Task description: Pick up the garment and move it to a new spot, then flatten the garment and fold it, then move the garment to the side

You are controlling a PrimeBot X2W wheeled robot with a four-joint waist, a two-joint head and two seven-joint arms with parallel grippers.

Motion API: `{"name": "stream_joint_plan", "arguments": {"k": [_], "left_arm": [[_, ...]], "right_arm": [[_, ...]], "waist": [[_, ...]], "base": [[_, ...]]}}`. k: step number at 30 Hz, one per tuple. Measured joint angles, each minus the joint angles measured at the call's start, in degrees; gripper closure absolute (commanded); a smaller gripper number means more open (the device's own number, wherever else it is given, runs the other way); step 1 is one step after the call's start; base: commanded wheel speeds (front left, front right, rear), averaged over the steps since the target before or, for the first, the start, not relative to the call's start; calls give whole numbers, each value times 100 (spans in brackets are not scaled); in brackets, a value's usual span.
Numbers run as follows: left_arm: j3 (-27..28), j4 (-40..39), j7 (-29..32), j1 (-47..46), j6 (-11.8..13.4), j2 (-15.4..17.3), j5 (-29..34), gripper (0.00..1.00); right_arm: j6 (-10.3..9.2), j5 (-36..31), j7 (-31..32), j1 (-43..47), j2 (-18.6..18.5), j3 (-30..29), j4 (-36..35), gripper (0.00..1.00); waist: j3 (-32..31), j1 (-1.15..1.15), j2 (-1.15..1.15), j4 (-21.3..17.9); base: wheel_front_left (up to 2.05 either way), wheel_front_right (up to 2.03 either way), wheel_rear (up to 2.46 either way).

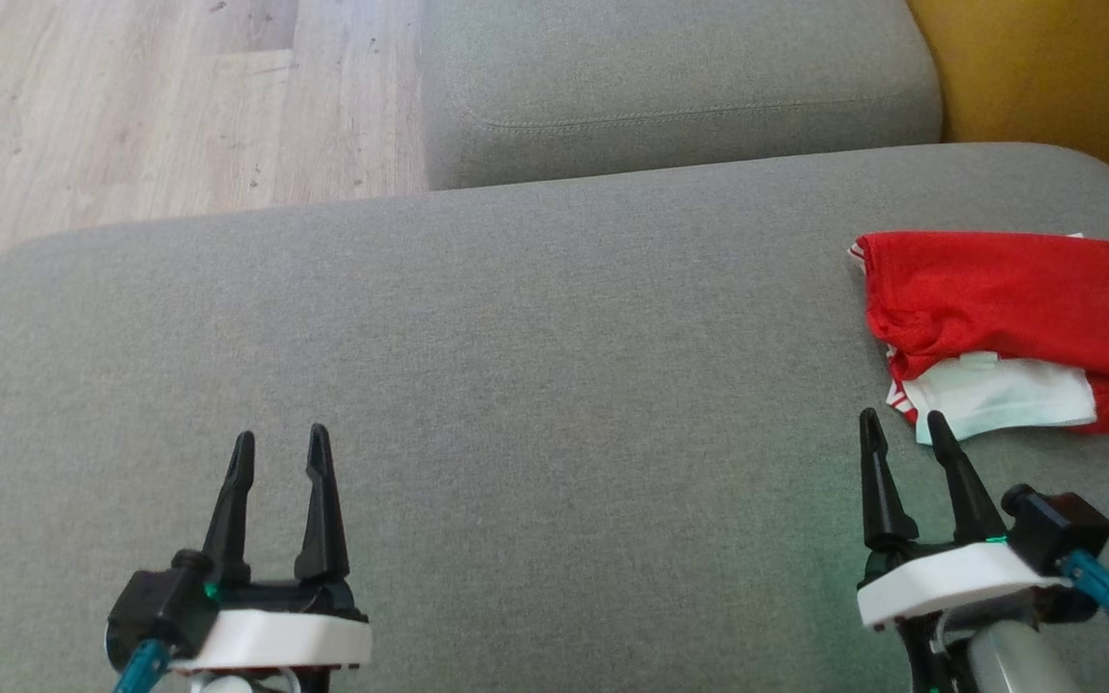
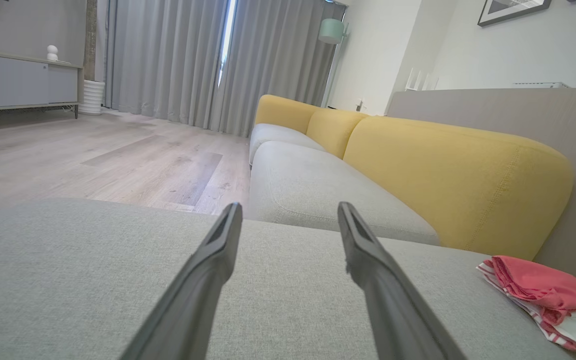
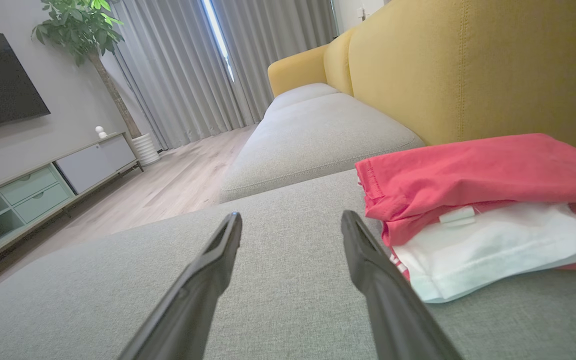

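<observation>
A folded red-and-white cotton garment (image 1: pixel 1007 332) lies on the grey sofa cushion (image 1: pixel 516 385) at two o'clock. My left hand (image 1: pixel 280 448) and right hand (image 1: pixel 898 425) hover empty, fingers apart. Folding looks finished; next I'd likely just withdraw.

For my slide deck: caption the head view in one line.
Both open grippers, left gripper and right gripper, above a grey sofa cushion beside the folded red-and-white garment.

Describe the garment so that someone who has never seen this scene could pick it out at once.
Start at the large grey cushion in front of the robot and look to its far right side, by the yellow backrest. The garment lies there in a flat folded stack, just beyond the open right pincer. It is bright red with a white layer sticking out, the only cloth item on the plain grey cushion.
</observation>
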Motion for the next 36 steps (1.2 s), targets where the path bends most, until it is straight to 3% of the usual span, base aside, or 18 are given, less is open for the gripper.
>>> {"name": "stream_joint_plan", "arguments": {"k": [3,4,10,36], "left_arm": [[-2,-20,0,0,-44,1,-82,0],[0,4,0,-1,-44,-1,-104,100],[1,486,46,322,-44,-3,-168,100],[199,494,455,247,-94,-1,-1693,100]], "right_arm": [[0,0,0,0,0,2,-2,0],[0,0,2,4,1,0,31,100],[0,58,20,352,4,-1,472,100],[0,1611,445,348,4,-213,285,100]], "waist": [[16,0,0,-15],[20,0,0,-19],[23,0,0,-18],[55,0,0,5]], "base": [[0,0,0],[0,0,0],[0,0,0],[0,0,0]]}}
